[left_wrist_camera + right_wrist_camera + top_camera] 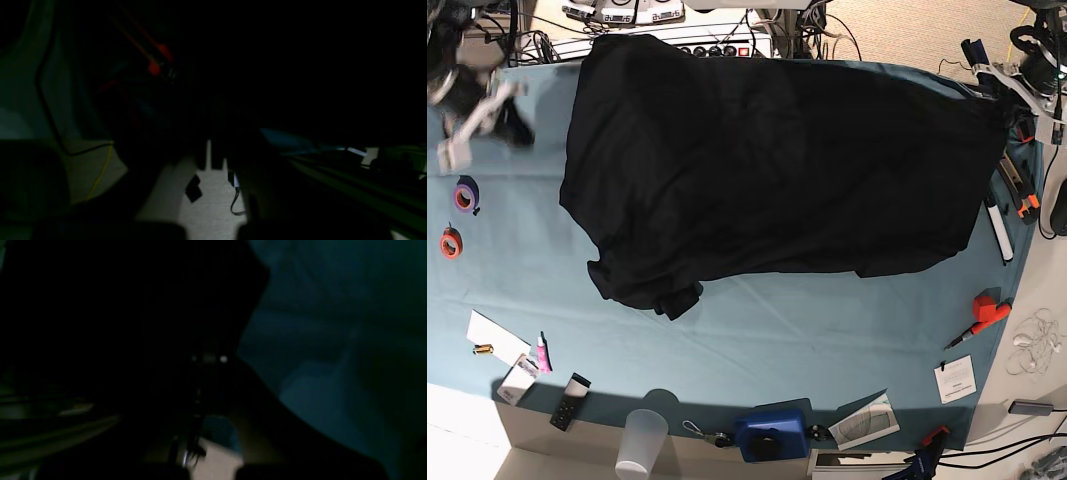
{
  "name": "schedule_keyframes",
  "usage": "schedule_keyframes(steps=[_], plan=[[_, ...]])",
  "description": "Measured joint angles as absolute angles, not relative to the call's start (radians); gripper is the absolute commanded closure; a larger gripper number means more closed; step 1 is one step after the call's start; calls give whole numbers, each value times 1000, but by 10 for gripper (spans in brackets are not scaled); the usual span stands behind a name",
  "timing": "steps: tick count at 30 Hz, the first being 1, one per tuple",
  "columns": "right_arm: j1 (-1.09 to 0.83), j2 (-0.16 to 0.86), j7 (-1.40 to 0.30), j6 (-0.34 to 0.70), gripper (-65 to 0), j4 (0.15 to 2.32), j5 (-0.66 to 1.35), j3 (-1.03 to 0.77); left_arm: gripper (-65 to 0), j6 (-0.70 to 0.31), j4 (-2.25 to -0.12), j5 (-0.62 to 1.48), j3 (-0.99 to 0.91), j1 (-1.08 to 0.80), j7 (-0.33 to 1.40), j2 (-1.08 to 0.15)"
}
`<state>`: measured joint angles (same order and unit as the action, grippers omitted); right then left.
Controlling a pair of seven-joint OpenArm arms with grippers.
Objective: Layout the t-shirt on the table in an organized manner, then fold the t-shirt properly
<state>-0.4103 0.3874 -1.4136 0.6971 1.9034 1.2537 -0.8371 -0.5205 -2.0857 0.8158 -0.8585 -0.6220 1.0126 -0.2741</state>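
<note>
Both grippers [472,110] [1027,65] read closed, their hold unclear; beside them the t-shirt [767,160] overhangs the table [757,340] and could slide off

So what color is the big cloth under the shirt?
Teal blue-green. The table cover shows best in the base view, under the black shirt.

Teal table [757,330], black t-shirt [767,160] spread across it, tape rolls [457,220] left of t-shirt, plastic cup [642,440] below
</note>
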Motion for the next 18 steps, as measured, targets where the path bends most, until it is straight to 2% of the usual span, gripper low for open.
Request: schedule_keyframes(steps=[8,18], plan=[[-270,387,-1394,697,0,1903,1189,-838,0,-520,-2085,813,-859,-618,968,-274],[-233,387,-1389,697,0,1903,1127,-838,0,-520,-2085,801,-859,-609,970,-274]])
